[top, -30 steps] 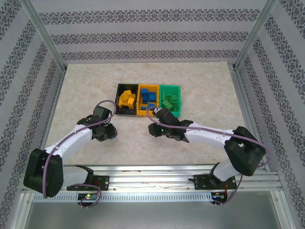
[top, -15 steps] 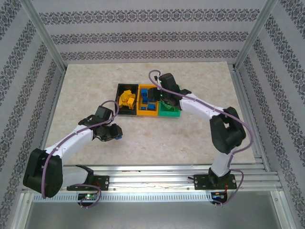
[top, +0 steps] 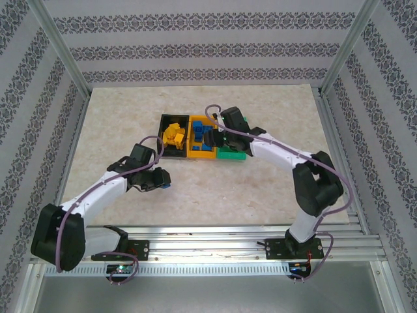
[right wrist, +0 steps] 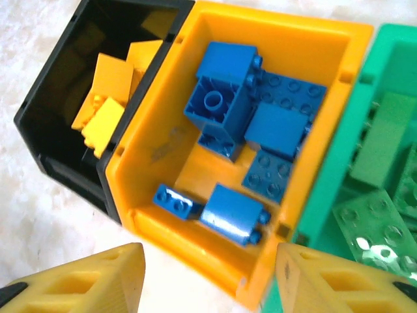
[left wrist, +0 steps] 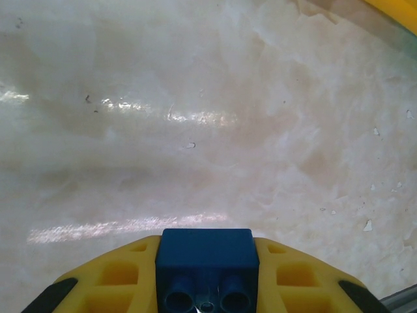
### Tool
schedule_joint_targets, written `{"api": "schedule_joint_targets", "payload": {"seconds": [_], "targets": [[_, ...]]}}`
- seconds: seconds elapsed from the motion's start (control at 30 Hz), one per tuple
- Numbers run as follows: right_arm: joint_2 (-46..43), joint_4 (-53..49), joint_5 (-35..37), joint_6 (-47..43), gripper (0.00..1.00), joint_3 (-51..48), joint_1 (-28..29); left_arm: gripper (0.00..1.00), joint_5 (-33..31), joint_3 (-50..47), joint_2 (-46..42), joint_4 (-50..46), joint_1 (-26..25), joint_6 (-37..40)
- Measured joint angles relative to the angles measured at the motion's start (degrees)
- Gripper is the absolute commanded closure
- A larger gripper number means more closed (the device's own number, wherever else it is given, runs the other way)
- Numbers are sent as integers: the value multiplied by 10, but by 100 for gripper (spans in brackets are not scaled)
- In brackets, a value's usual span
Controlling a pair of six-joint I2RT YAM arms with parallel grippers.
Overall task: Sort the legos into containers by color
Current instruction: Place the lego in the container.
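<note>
the left gripper (top: 160,180) was clamped on a blue brick (left wrist: 207,251) over the table (left wrist: 195,98). the right gripper (right wrist: 208,280) hung empty, jaws partly apart, over the orange bin (right wrist: 163,111) of blue legos (right wrist: 273,127), between the black bin (right wrist: 39,124) and green bin (right wrist: 332,169).

Lab test cell — aluminium frame (top: 208,236), patterned walls (top: 208,49)

Beige marbled surface (top: 273,195) (glossy and flecked with small pale chips in the left wrist view), enclosed on three sides by walls (top: 208,49) papered in grey ornamental stripes. Aluminium frame posts (top: 62,53) rise from its far corners. A slotted metal rail (top: 208,237) runs along its near edge.
</note>
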Motion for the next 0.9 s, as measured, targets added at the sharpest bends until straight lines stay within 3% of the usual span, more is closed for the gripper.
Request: {"api": "schedule_joint_targets", "payload": {"seconds": [0.43,0.9], "targets": [[-183,7,23,-66,41,-212,0,88,8,50,55,24,-14,7],[-215,99,59,-71,41,-321,3,86,-17,244,192,5,-39,35]]}}
